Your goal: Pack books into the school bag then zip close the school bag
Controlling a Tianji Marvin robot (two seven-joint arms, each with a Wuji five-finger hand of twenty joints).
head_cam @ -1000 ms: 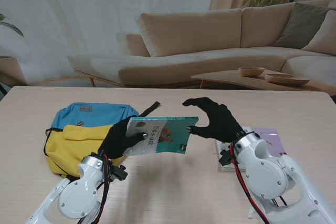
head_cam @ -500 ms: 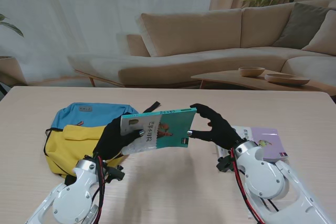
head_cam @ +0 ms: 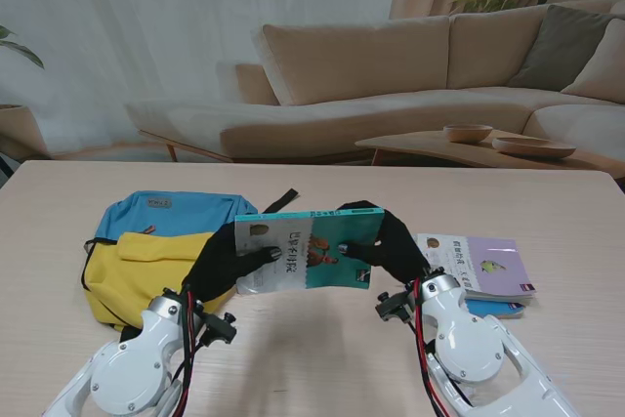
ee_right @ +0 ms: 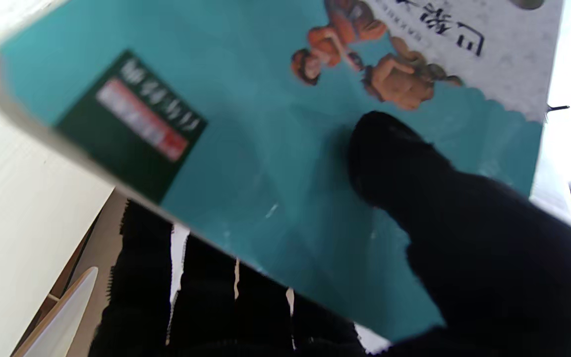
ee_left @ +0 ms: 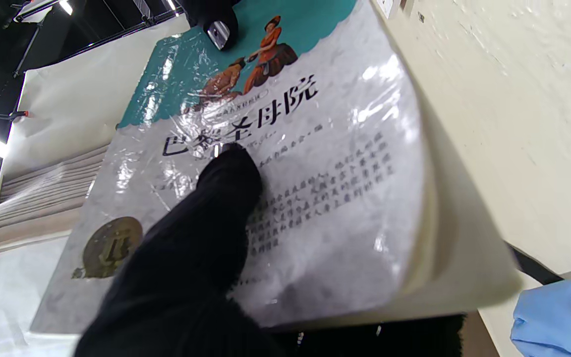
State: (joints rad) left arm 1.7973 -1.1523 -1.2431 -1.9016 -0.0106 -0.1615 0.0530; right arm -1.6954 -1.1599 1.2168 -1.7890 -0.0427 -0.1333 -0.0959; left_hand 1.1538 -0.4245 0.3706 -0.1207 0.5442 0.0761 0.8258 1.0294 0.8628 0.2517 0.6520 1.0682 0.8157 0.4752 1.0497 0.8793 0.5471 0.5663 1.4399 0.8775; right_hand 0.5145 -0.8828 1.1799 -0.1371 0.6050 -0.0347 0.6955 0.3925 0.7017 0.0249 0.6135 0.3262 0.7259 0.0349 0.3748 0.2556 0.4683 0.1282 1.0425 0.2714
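A teal and white book (head_cam: 306, 251) is held up off the bench (head_cam: 322, 358) in the left robot hand, its cover turned toward the stand camera and its long side running left to right. The left robot hand (head_cam: 223, 263), in a black glove, is closed on the white end of the book: the left wrist view shows its thumb (ee_left: 226, 183) pressed on the printed cover while the other fingers pass behind the back. The right robot hand (head_cam: 389, 246) is closing on the teal end, and the right wrist view shows its thumb (ee_right: 394, 153) over the cover beside a dark green label, with the remaining fingers (ee_right: 206, 297) under the book's far face. The book hangs over the middle of the bench, closer to the near edge than the far one. The school bag (head_cam: 156, 251), blue on top with a yellow front pocket, lies flat toward the left edge of the bench, just beside the left robot hand and partly hidden by it; whether its zip is open cannot be told. A short stack of books (head_cam: 479, 269) with a pale purple and white cover on top lies toward the right edge, just beside the right wrist.
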